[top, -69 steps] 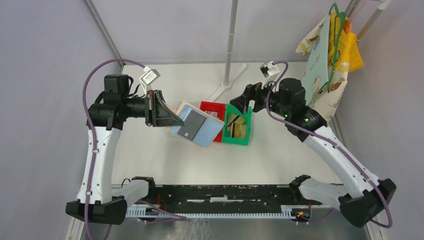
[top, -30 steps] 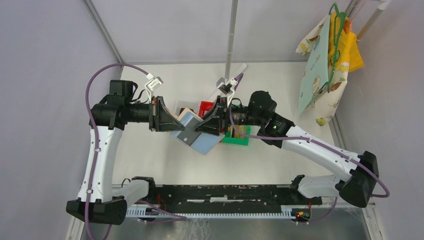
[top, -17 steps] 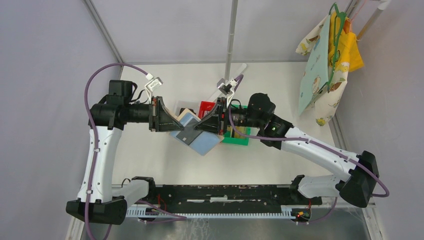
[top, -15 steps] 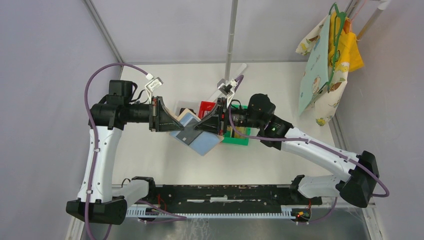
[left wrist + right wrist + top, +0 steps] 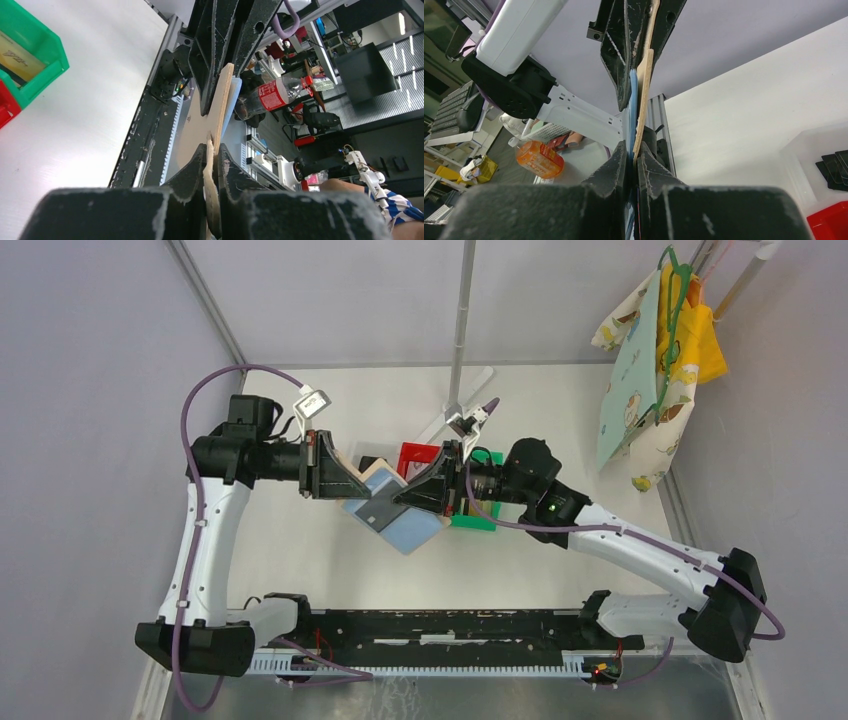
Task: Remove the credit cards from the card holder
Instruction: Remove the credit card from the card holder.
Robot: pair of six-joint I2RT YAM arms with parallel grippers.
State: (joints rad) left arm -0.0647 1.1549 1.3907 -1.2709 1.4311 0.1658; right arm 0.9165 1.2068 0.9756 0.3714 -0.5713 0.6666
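Observation:
The card holder (image 5: 412, 525) hangs open above the table, tan outside and light blue inside. My left gripper (image 5: 352, 488) is shut on its tan left flap (image 5: 221, 100). A grey credit card (image 5: 376, 509) lies against the blue pocket. From the right, my right gripper (image 5: 398, 501) is shut on the holder's right edge. In the right wrist view the holder's blue and tan edges (image 5: 644, 80) run up from between the closed tips of the right gripper (image 5: 633, 152). The left gripper (image 5: 212, 150) shows only the tan flap between its tips.
Behind the holder stand a red bin (image 5: 420, 454) and a green bin (image 5: 476, 519); a gold card (image 5: 17, 55) lies in the green bin (image 5: 35, 70). A pole (image 5: 462, 330) rises at the back. Patterned cloths (image 5: 650, 360) hang at the far right.
My right arm swung in from over the bins to the holder and its jaws closed on the holder's right edge. Both grippers and the holder have since shifted slightly.

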